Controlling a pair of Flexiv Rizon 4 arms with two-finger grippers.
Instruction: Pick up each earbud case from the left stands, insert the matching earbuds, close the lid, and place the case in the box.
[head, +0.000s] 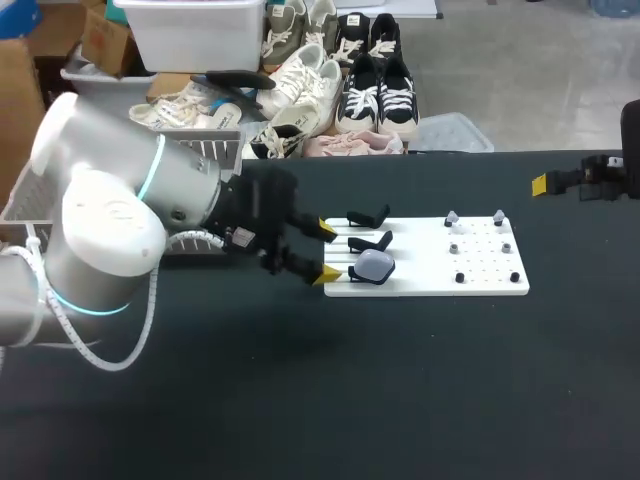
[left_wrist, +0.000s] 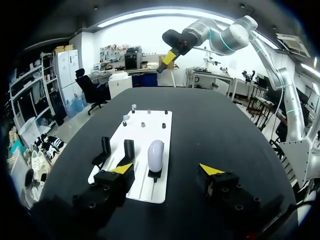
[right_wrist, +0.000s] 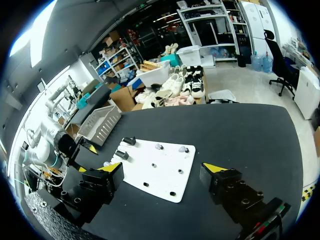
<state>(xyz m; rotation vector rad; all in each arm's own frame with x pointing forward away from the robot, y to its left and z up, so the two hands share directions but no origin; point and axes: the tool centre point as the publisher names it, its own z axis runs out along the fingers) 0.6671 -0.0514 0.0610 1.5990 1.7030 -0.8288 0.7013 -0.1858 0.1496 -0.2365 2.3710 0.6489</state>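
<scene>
The left arm (head: 110, 230) comes in from the left, its thick silver joints ringed in cyan and its wrist stretched toward the middle. The left gripper (head: 326, 250) points rightward, yellow-tipped fingers spread wide (both tips show plainly from its own wrist). The right arm (left_wrist: 225, 35) arches high at the far right, and the right gripper (right_wrist: 162, 167) is likewise spread wide.
</scene>
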